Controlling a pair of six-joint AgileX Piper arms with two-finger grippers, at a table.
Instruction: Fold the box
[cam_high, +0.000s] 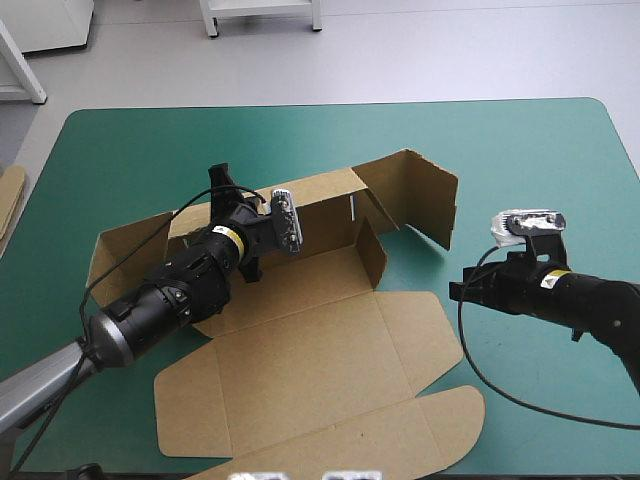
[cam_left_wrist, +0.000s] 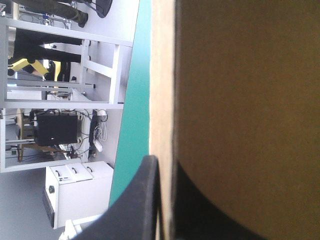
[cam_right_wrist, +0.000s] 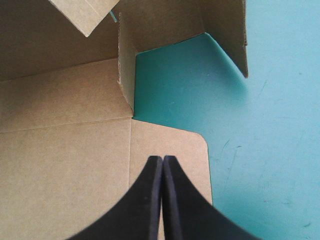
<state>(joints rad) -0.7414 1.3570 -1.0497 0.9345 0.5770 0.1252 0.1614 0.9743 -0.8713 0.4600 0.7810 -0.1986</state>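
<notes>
The brown box (cam_high: 300, 290) sits mid-table, lid flat; with the left gripper (cam_left_wrist: 165, 170) pinched on its raised back wall and the right gripper (cam_right_wrist: 163, 159) closed, empty, over a lid flap, we judge that any pull may drag the unpinned sheet askew.

box (cam_high: 320, 350): plain brown board, matt and papery, no print or gloss; the cut edges look a bit rough and fibrous up close

teal-green cover (cam_high: 520, 150): smooth, low sheen, with a few faint scuffs and scratches in the right wrist view

right gripper (cam_right_wrist: 163, 159) fingers (cam_right_wrist: 147, 205): black, matt, smooth, kinda rubbery-looking

left gripper (cam_left_wrist: 166, 162) fingers (cam_left_wrist: 140, 200): same black matt stuff

left arm (cam_high: 170, 290) shell: black, hard, slightly glossy; plastic or metal, can't tell
</notes>
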